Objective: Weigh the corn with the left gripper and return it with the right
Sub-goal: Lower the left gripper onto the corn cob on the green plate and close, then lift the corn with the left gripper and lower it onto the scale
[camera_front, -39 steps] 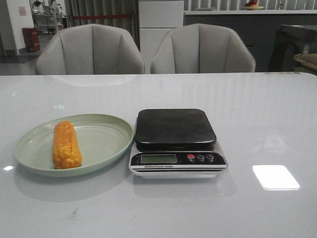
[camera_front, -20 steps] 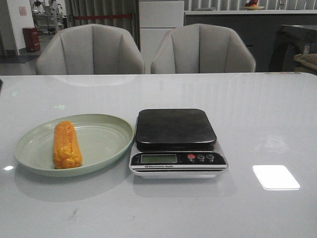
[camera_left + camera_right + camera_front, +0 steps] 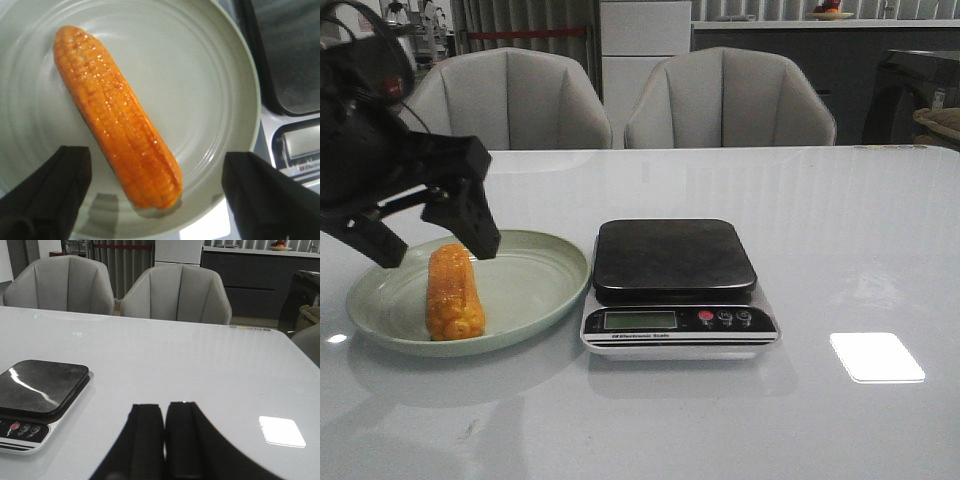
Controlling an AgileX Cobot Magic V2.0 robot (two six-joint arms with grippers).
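Observation:
The orange-yellow corn (image 3: pixel 453 292) lies on the pale green plate (image 3: pixel 530 290) at the left of the table. It also shows in the left wrist view (image 3: pixel 117 115), lying lengthwise on the plate (image 3: pixel 200 75). My left gripper (image 3: pixel 432 240) is open and hovers just above the far end of the corn, its two black fingers (image 3: pixel 52 192) spread wide on either side of it, not touching. My right gripper (image 3: pixel 164 412) is shut and empty over bare table, to the right of the scale; it is out of the front view.
A kitchen scale (image 3: pixel 676 285) with a black platform stands right of the plate, also in the right wrist view (image 3: pixel 40 400). Two grey chairs (image 3: pixel 725 95) stand behind the table. A bright light patch (image 3: pixel 876 357) lies on the table at front right.
My left arm has come into the front view from the left and now hangs open over the corn. The corn, plate and scale have not moved.

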